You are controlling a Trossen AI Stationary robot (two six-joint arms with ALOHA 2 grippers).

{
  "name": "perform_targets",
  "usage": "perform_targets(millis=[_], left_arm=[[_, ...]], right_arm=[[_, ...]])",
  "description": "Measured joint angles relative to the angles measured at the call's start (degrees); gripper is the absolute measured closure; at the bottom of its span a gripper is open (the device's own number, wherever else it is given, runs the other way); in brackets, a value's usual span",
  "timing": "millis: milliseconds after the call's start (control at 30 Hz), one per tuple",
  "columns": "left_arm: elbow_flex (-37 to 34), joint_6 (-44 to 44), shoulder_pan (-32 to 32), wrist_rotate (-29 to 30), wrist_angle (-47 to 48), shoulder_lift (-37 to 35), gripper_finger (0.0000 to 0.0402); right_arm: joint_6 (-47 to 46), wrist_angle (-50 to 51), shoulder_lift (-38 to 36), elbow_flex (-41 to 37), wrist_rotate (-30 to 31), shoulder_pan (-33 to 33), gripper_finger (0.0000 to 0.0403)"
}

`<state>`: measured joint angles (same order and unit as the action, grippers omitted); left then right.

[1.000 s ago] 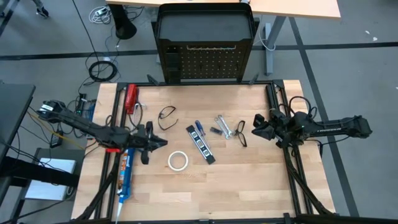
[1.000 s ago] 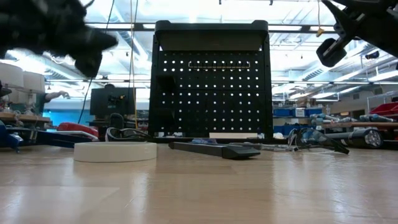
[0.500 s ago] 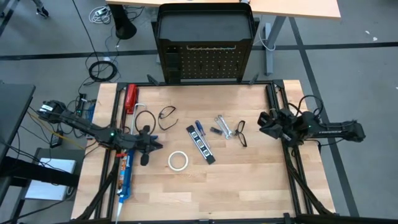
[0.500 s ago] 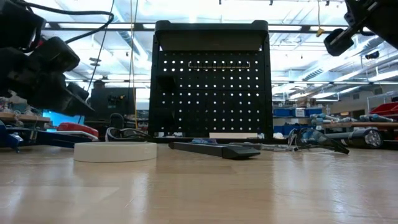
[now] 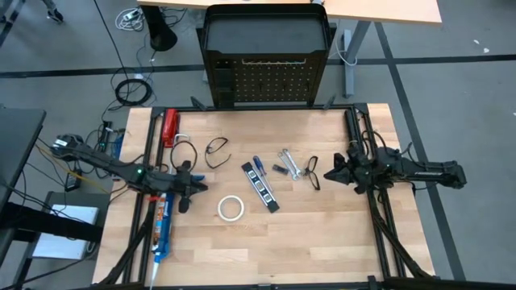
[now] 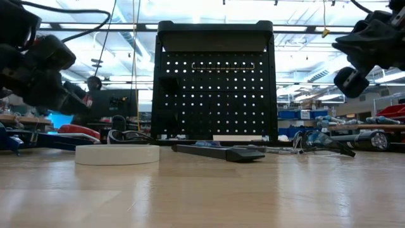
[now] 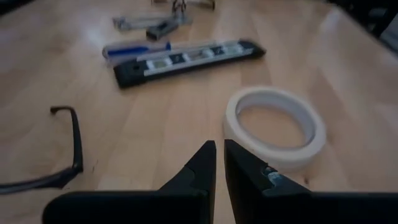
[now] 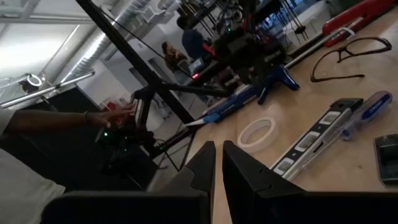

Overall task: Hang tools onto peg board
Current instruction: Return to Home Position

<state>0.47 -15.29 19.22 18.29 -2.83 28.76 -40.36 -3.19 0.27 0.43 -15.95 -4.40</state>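
The peg board [image 5: 270, 80] stands upright at the top centre of the high view, just past the far edge of the wooden table [image 5: 322, 242], and fills the middle of the low view. The tools all lie flat on the table, in the middle of the high frame. The white tape roll [image 5: 230, 208] sits lowest. Up and to the right of it are the black-and-white bar tool [image 5: 260, 187] and, beside that, the blue-handled screwdriver [image 5: 257, 166]. The two silver wrenches [image 5: 289, 163] lie further right. One pair of safety glasses [image 5: 216, 150] is left of centre and the other pair [image 5: 312, 171] is right of the wrenches.

The left gripper [image 5: 198, 185] hangs over the table at centre-left, near the tape roll; in its wrist view the fingers are pressed almost together (only a thin slit between them) and pinch nothing. The right gripper [image 5: 329, 173] hovers at centre-right, just beside the second pair of glasses, its fingers likewise drawn together and empty.

A red-handled tool [image 5: 169, 127] and a blue caulking gun [image 5: 162, 225] lie along the table's left side. In the right wrist view a person's hand [image 8: 118, 115] shows in the room beyond.
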Motion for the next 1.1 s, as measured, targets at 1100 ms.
perform_targets(millis=[1100], left_arm=[[0.0, 0.0, -15.5, 0.1, 0.2, -28.8, 0.0364]], right_arm=[[0.0, -0.2, -0.1, 0.0, 0.4, -24.9, 0.0365]])
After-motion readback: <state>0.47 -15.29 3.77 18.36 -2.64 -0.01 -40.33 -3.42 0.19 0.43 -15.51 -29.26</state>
